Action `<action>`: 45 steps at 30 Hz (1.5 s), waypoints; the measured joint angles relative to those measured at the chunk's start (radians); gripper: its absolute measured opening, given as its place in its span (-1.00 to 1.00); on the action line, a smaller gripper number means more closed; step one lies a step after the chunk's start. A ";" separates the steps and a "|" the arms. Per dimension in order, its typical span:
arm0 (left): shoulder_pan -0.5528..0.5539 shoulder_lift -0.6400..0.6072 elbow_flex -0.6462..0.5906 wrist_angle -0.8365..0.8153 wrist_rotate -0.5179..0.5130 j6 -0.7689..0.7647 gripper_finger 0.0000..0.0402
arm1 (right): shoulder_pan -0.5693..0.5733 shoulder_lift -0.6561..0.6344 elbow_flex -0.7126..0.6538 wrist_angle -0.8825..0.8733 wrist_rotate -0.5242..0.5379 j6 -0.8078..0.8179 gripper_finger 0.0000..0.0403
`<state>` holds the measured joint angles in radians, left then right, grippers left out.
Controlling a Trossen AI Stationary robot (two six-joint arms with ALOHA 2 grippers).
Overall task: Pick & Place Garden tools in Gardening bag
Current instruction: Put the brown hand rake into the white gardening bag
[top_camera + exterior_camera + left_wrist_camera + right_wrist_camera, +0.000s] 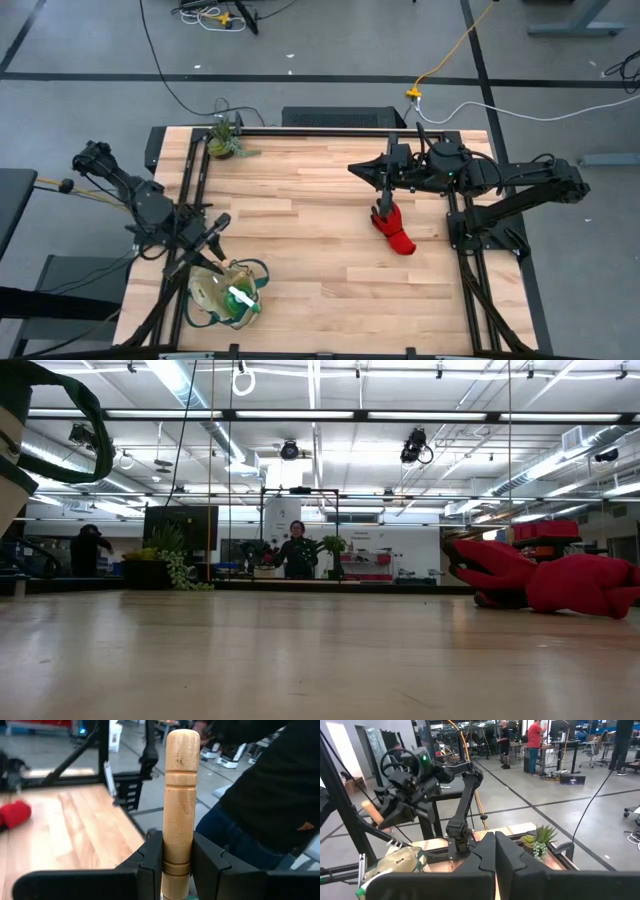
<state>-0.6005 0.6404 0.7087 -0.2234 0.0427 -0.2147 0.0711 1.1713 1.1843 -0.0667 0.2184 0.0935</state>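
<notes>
My left gripper (pixel 203 243) is at the table's near left, just above the gardening bag (pixel 225 295), shut on a wooden-handled tool (pixel 180 795). The beige bag with green trim rests on the table and holds a translucent green item with a white part (pixel 240 298). A red and black glove bundle (pixel 393 228) lies on the table right of the middle. My right gripper (pixel 365 170) hangs shut above the table, beyond the glove, holding nothing. The right wrist view also shows the left gripper's tool (pixel 372 812) above the bag (pixel 400 862). My left gripper pinches the tool's wooden handle (pixel 177 862) between its two fingers, by the grooved ring at the end away from the rounded free end (pixel 182 740). The fingers lie across the handle. The tool is lifted clear and tilted, its metal end (pixel 395 837) pointing down at the bag.
A small potted plant (pixel 225 140) stands at the table's far left corner. Black frame rails (pixel 195 180) run along both side edges. Bare wood lies between the bag and the glove. A person in dark clothes (pixel 270 795) stands beyond the table's near left edge.
</notes>
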 joint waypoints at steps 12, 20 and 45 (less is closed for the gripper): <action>-0.090 -0.034 -0.136 0.046 -0.054 -0.008 -0.60 | 0.000 0.000 0.000 -0.020 -0.056 0.003 -1.00; -0.141 -0.034 -0.231 0.090 -0.054 0.011 -0.60 | 0.000 0.000 0.000 -0.022 -0.070 0.003 -1.00; -0.150 -0.034 -0.337 0.092 -0.039 -0.041 -0.60 | 0.000 0.000 0.000 -0.023 -0.069 0.003 -1.00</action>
<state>-0.7506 0.6064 0.3721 -0.1318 0.0041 -0.2554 0.0708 1.1713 1.1843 -0.0898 0.1490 0.0963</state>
